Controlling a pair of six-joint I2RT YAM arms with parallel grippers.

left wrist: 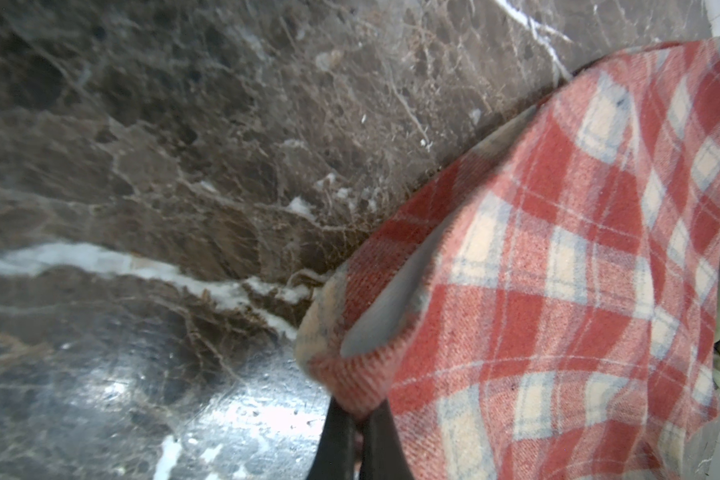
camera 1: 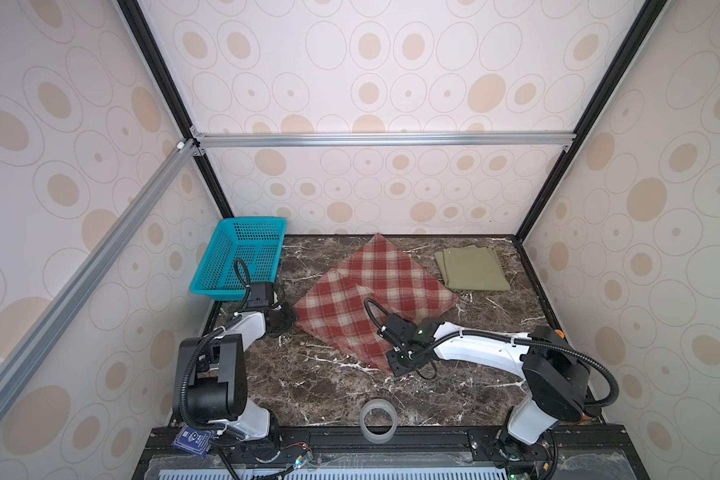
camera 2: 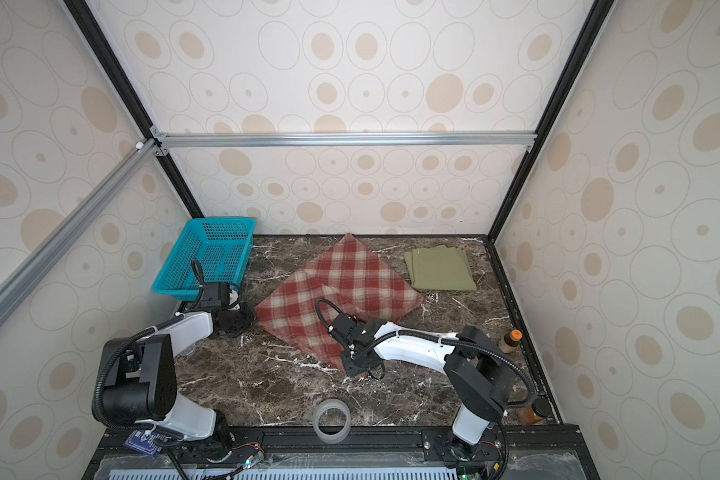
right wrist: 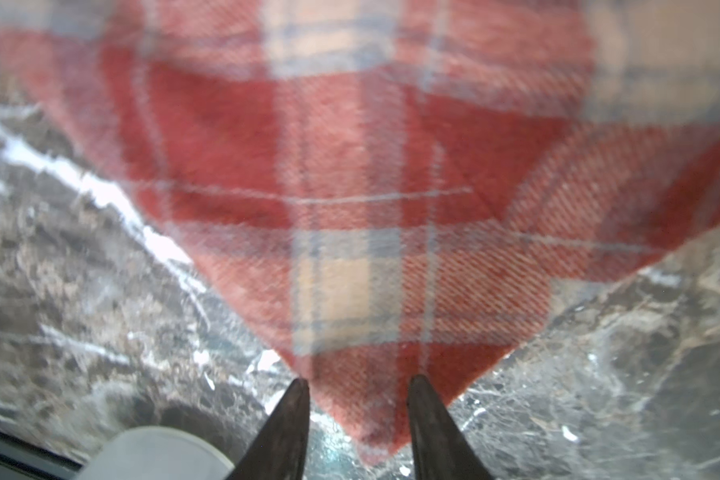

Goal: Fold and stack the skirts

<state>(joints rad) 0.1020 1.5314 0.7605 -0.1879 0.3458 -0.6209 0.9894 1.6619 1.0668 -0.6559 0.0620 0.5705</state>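
Observation:
The red-and-cream plaid skirt (camera 1: 375,299) (camera 2: 337,295) lies spread like a diamond on the marble table, one flap folded over its left half. My left gripper (camera 1: 287,320) (camera 2: 248,320) is at its left corner, and in the left wrist view it (left wrist: 360,415) is shut on that raised, bunched corner (left wrist: 350,374). My right gripper (camera 1: 398,365) (camera 2: 356,365) is at the near corner. In the right wrist view its fingers stand apart (right wrist: 358,386) with the flat corner tip (right wrist: 375,432) between them. The olive-green skirt (camera 1: 472,268) (camera 2: 439,268) lies folded at the back right.
A teal mesh basket (camera 1: 242,257) (camera 2: 208,257) stands at the back left, just behind the left wrist. A roll of clear tape (camera 1: 377,419) sits at the table's front edge. An orange-capped bottle (camera 2: 510,340) and a brown bottle (camera 2: 535,411) stand along the right wall.

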